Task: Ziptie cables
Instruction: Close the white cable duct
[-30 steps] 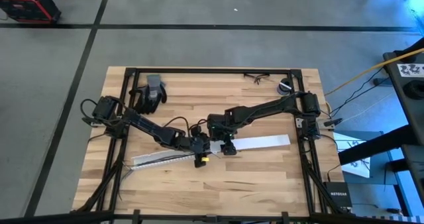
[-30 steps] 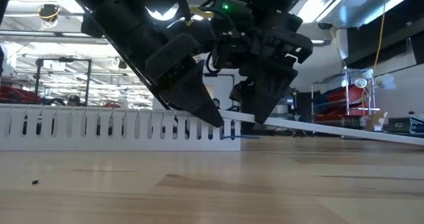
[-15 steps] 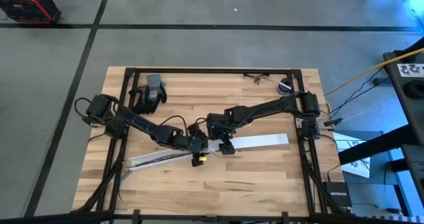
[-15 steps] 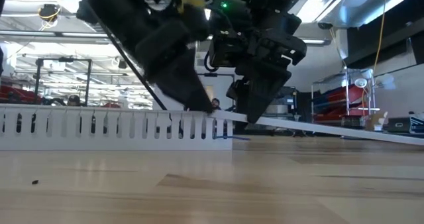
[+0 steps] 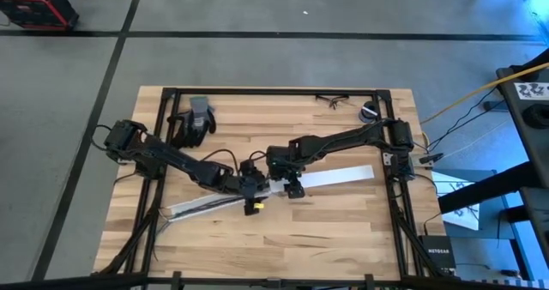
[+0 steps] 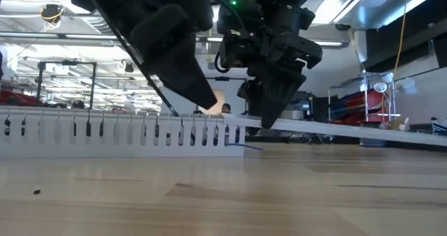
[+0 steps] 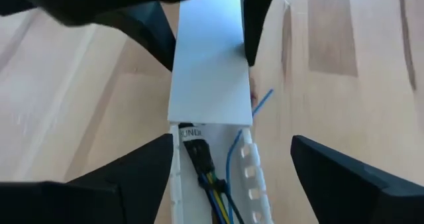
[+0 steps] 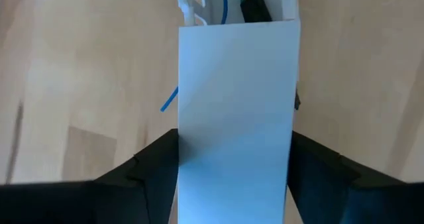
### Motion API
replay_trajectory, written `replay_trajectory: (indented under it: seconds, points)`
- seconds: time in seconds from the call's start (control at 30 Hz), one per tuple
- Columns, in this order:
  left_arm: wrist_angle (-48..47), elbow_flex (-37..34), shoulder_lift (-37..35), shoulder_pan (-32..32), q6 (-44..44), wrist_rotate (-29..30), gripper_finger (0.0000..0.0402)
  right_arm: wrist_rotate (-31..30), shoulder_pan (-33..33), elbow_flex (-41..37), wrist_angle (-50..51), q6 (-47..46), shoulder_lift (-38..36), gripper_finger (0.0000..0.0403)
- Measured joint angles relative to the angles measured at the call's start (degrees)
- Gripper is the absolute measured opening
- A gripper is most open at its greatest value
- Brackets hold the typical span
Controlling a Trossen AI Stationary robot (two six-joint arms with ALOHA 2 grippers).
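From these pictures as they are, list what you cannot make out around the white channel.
- The cables: left wrist view shows only their end in the slotted channel; the rest runs out past the view's bottom edge.
- Right gripper: its hold on the cover is cut off by the right wrist view's bottom edge.
- Left gripper: too small in the high view.

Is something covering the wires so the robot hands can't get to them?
Partly. The cables lie inside the white slotted channel, and a flat white cover strip reaches up to that spot. The right hand is shut on the strip. The left hand is open astride the channel, with the wires still uncovered there.
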State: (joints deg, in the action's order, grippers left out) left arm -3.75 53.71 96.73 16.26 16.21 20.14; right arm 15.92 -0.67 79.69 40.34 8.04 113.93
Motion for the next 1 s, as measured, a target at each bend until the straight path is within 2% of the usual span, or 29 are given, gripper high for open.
replay_trajectory:
  seconds: [0.13, 0.4, 0.73, 1.0]
  points:
    - [-1.66, 0.01, 0.47, -0.13, 1.52, -0.54, 0.0301, -0.76, -0.02, 0.03, 0.22, 0.84, 0.00, 0.0236]
    - [1.06, 0.04, 5.18, -0.98, 1.13, -2.85, 0.0301, -0.28, -0.07, -0.08, -0.20, 1.48, 0.00, 0.0236]
    - [4.55, -0.07, 7.02, -1.76, -0.14, -4.55, 0.0301, 0.45, -0.11, -0.10, -2.55, 2.96, 0.29, 0.0236]
    - [5.19, -0.28, 7.17, -1.96, -0.16, -5.30, 0.0301, 5.32, -0.02, 0.08, -3.72, -2.09, 2.67, 0.0236]
